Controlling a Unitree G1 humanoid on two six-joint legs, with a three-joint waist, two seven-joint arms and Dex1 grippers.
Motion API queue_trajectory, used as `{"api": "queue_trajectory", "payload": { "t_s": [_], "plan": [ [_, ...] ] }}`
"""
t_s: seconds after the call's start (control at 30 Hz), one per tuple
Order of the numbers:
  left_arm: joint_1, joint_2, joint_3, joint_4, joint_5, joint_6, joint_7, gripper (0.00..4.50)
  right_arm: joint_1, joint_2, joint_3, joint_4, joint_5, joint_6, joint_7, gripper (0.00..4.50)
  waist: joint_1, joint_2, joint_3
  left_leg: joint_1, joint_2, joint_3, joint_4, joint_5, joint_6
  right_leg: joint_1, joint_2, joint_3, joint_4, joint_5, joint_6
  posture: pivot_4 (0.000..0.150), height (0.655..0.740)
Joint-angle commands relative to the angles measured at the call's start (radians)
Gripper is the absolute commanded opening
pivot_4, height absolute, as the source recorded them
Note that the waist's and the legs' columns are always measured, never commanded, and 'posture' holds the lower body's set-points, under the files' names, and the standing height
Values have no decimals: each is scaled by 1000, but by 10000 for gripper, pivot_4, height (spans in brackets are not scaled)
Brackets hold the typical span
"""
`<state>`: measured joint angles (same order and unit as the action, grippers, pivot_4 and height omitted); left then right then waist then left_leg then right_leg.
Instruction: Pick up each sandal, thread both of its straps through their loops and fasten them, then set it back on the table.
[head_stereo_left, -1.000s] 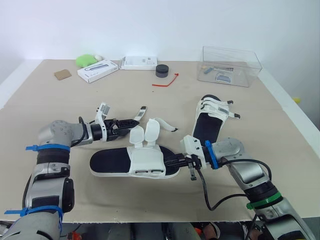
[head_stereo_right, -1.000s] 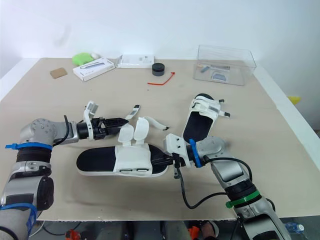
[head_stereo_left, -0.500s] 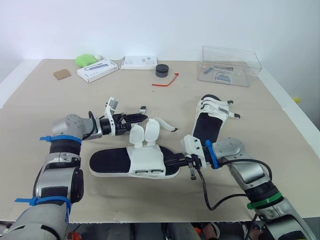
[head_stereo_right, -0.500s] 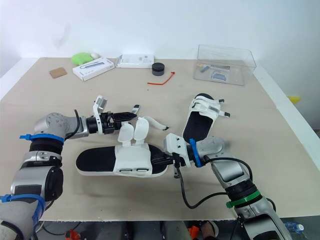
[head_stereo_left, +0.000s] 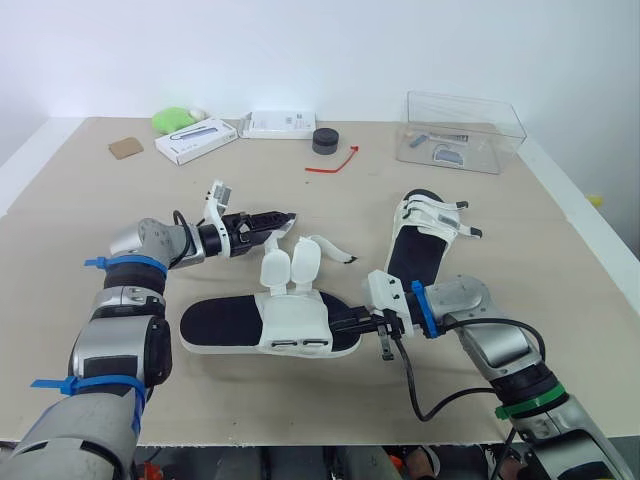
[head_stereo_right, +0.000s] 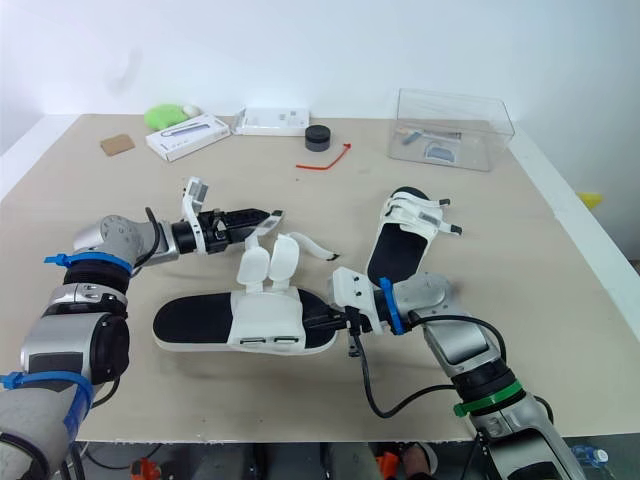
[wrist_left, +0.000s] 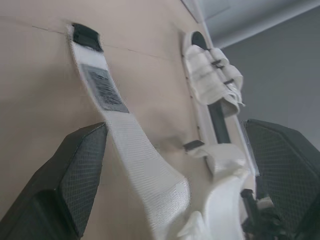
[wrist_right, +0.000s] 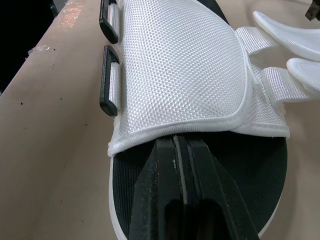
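- Your L gripper (head_stereo_left: 279, 216): fingers wide apart, loose strap (wrist_left: 120, 130) running between them.
- Your R gripper (wrist_right: 181, 142): fingers pressed together, tips on sandal (head_stereo_left: 225, 322) lying flat on table (head_stereo_left: 300, 400).

Strap label (wrist_left: 104, 89) text unreadable

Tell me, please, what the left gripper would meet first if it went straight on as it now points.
The loose strap of the near sandal, lying between the left gripper's open fingers and running ahead. Beyond it, perhaps the far sandal; depth is unclear.
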<state>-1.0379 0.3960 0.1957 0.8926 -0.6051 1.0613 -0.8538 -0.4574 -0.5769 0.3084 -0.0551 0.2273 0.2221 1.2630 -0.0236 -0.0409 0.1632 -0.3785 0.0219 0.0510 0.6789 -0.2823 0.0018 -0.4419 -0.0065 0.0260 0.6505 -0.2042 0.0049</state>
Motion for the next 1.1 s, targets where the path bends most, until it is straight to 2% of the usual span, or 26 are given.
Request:
{"api": "queue_trajectory", "payload": {
  "t_s": [0.03,0.27,0.5,0.53,0.6,0.7,0.73,0.8,0.83,1.0,1.1],
  "plan": [
    [-11,3,3,-28,9,13,-22,45000,-1,-14,-5,-39,4,-5,8,657,0,0,0,0,0,0,0,0,0,0,0,0,0,0,0,1500,7400],
    [-12,14,23,-46,4,21,-47,45000,-5,-14,2,-34,0,-11,8,657,0,0,0,0,0,0,0,0,0,0,0,0,0,0,0,1500,7400],
    [-37,0,106,-42,-47,44,-41,45000,-11,-10,9,-26,-5,-19,15,657,0,0,0,0,0,0,0,0,0,0,0,0,0,0,0,1500,7400],
    [-37,-1,107,-49,-47,50,-45,39760,-13,-11,8,-22,-6,-22,17,0,0,0,0,0,0,0,0,0,0,0,0,0,0,0,0,1500,7400],
    [-31,-2,101,-63,-48,62,-52,33625,-13,-12,8,-21,-7,-24,20,0,0,0,0,0,0,0,0,0,0,0,0,0,0,0,0,1500,7400],
    [-21,-8,90,-75,-42,64,-53,17679,-10,-12,8,-25,-9,-23,22,0,0,0,0,0,0,0,0,0,0,0,0,0,0,0,0,1500,7400],
    [-19,-10,87,-76,-38,63,-52,13931,-10,-12,7,-26,-10,-22,22,0,0,0,0,0,0,0,0,0,0,0,0,0,0,0,0,1500,7400],
    [-13,-18,71,-79,-20,48,-48,3692,-7,-13,7,-28,-13,-24,23,0,0,0,0,0,0,-1,0,0,0,0,0,-1,0,0,0,1500,7400],
    [-11,-22,68,-77,-14,40,-44,677,-6,-13,7,-29,-14,-24,23,0,0,0,0,0,0,-1,0,0,0,0,0,-1,0,0,0,1500,7400],
    [-1,-34,36,-96,20,-16,-45,677,-3,-17,7,-30,-17,-25,25,0,0,0,0,0,0,-1,1,0,0,0,0,0,0,0,0,1500,7400],
    [38,-39,-29,-223,77,-164,-60,677,2,-20,7,-34,-18,-24,25,0,0,0,0,0,0,-1,1,0,0,0,0,0,0,0,0,1500,7400]
  ]
}}
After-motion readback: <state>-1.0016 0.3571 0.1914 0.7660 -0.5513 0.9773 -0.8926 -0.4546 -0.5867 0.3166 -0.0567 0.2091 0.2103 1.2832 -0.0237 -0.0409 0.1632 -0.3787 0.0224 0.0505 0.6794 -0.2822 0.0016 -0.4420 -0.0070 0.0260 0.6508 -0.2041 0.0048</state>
